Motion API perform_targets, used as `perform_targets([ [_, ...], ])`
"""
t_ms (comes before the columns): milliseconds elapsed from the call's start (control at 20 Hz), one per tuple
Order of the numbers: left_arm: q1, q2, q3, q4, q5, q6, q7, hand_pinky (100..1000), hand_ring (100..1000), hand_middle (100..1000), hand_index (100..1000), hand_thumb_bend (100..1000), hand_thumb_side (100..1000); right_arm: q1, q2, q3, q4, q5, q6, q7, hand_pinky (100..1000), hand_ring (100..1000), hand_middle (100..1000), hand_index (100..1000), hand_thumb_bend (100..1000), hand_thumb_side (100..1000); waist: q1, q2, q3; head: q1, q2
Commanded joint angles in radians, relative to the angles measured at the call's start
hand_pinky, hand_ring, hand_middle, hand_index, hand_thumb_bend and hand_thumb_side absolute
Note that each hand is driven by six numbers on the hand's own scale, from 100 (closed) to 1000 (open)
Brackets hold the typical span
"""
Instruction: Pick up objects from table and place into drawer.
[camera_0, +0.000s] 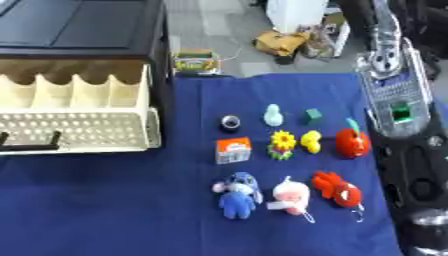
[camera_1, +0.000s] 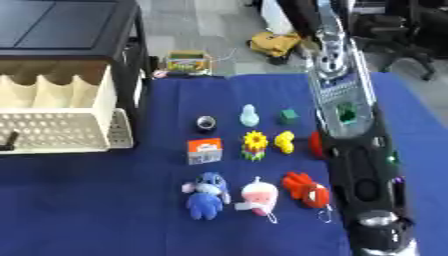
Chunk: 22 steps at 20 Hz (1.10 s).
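Table (camera_0: 105, 200) covered in a blue cloth, seen from above.

Drawer (camera_0: 74, 117): cream plastic, pulled open at the left, out of a black cabinet (camera_0: 83, 30). Perforated front wall, dark handle (camera_0: 31, 142) at the near edge, upright dividers inside at the far side. Nothing made out lying in it.

Objects, laid in three rows on the cloth to the right of the drawer, none touching another:
- Far row: small dark ring-shaped item (camera_0: 230, 122) at left; pale blue-green figure (camera_0: 273, 115) in the middle; small green cube (camera_0: 313, 116) at right.
- Middle row: orange and white box (camera_0: 233, 150) at left; yellow flower toy (camera_0: 282, 145); yellow duck-like toy (camera_0: 311, 141); orange-red pumpkin-like toy (camera_0: 352, 142) with a green stem at right.
- Near row: blue plush (camera_0: 237, 195) at left; pink and white plush (camera_0: 290, 197) with a cord, in the middle; red plush (camera_0: 338, 189) at right.

Beyond the far edge of the cloth: a small colourful box (camera_0: 195, 61).

Right arm (camera_0: 398, 100): black and silver, running from the far right corner down the right side, just beside the pumpkin-like toy and red plush, partly covering the pumpkin in the right eye view. Its hand does not show, so the state of its fingers cannot be told. Left hand shows in neither view.
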Motion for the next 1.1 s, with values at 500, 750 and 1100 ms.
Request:
perform_targets([
  [500, 0.094, -0.094, 0.01, -0.012, -0.031, -0.011, -0.039, 100, 100, 100, 768, 100, 1000, -0.17, -0.101, 0.07, 0.3, 0.234, -0.114, 0.122, 752, 788, 722, 882, 494, 1000, 0.006, -0.033, -0.031, 0.015, 0.033],
  [750, 0.115, -0.188, -0.008, -0.012, 0.04, 0.051, -0.068, 100, 100, 100, 760, 103, 1000, -0.185, -0.131, 0.081, 0.371, 0.28, -0.168, 0.162, 760, 804, 752, 906, 507, 1000, 0.001, -0.041, -0.049, 0.038, 0.033],
  [1100, 0.112, -0.259, 0.006, -0.012, 0.124, 0.165, -0.117, 100, 100, 100, 758, 131, 1000, -0.161, -0.166, 0.088, 0.391, 0.312, -0.226, 0.235, 761, 812, 758, 913, 531, 1000, -0.002, -0.055, -0.071, 0.046, 0.035],
])
